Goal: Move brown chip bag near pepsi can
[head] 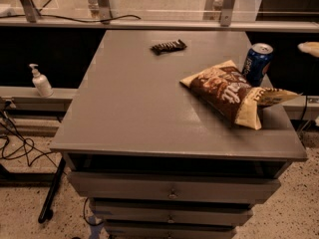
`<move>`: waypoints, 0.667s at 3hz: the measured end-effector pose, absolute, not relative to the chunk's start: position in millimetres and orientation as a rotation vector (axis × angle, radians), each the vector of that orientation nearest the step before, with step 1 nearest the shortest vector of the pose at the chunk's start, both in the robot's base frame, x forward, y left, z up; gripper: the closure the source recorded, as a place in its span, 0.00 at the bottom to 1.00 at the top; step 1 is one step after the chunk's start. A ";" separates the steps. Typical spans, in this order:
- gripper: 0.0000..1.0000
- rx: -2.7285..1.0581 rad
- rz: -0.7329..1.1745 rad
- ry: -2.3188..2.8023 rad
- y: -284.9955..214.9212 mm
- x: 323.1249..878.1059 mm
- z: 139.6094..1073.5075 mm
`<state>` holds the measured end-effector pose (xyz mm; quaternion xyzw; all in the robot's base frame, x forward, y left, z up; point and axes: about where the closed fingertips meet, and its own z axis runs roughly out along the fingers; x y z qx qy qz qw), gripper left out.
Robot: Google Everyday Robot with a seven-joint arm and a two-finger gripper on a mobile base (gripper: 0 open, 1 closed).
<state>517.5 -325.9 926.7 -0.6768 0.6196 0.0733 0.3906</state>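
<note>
Chip bag [223,89] flat on counter [129,108], right side, upper corner just beside can [257,63]. Cream lower end near front right edge, one flap poking out past the counter's side. Can upright at right rear.

Gripper [309,48] off to the right beyond counter edge, about level with can, apart from both bag and can.

Judged: bag already sits near can, so placement looks essentially done. To finish well: leave bag as it lies, move clear up and to the right, avoid brushing can top or snagging the overhanging flap.

Only a pale tip of gripper in view, rest cut by frame edge; open or closed, cannot tell. Bag-to-can contact unclear: bag corner covers can base. Candy bar [168,46] at rear, well apart.
</note>
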 end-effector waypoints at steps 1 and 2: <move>0.00 -1.599 0.004 1.587 -362.8 503.8 974.8; 0.00 -1.458 -0.174 1.544 -370.7 490.4 1023.7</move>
